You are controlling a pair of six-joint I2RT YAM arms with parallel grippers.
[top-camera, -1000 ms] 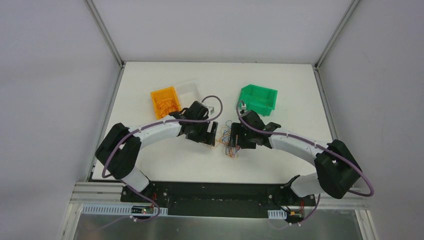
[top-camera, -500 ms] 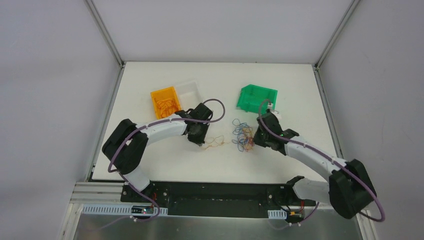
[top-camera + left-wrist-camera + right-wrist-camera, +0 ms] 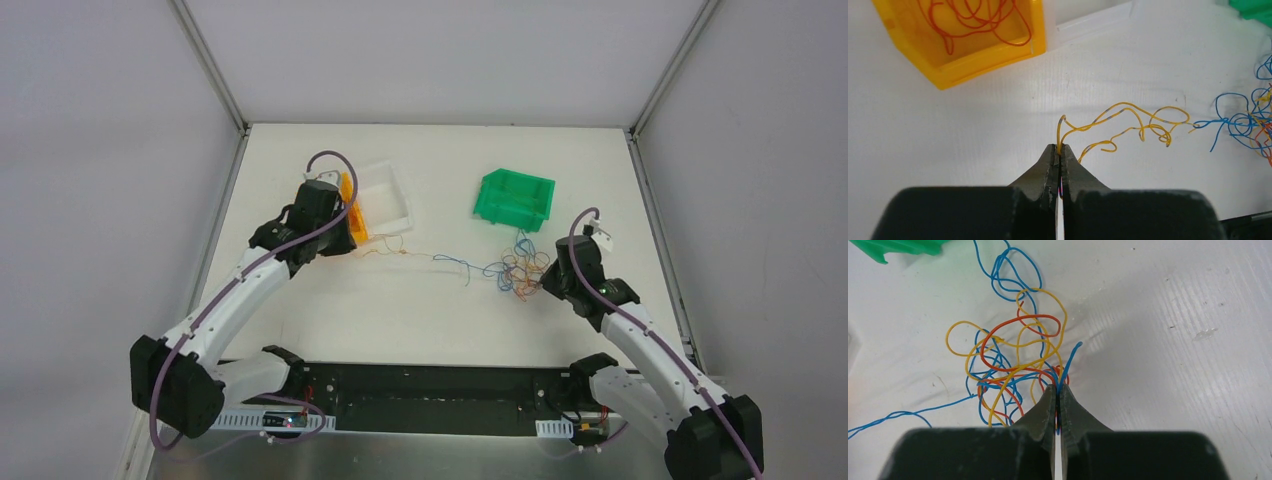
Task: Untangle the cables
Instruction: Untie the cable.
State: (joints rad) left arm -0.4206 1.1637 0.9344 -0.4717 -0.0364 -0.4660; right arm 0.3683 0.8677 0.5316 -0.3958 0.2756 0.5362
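Our left claw (image 3: pixel 1060 149) is pinched shut on one yellow strand (image 3: pixel 1126 111) near the orange bin (image 3: pixel 988 57). Our right claw (image 3: pixel 1058 389) is clamped on several wires at the edge of the clump of cables (image 3: pixel 1013 357), which lies on the tabletop (image 3: pixel 1173 315) by the green bin (image 3: pixel 514 197). Since the yellow runs into a blue strand (image 3: pixel 455 262) leading to the clump, we should pull apart slowly and level, easing off if the knot tightens.

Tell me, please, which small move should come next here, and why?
Probably pull the left gripper a little away from the clump. It is shut on a yellow wire whose far end seems caught in a blue wire leading to the clump, which the right gripper pinches.
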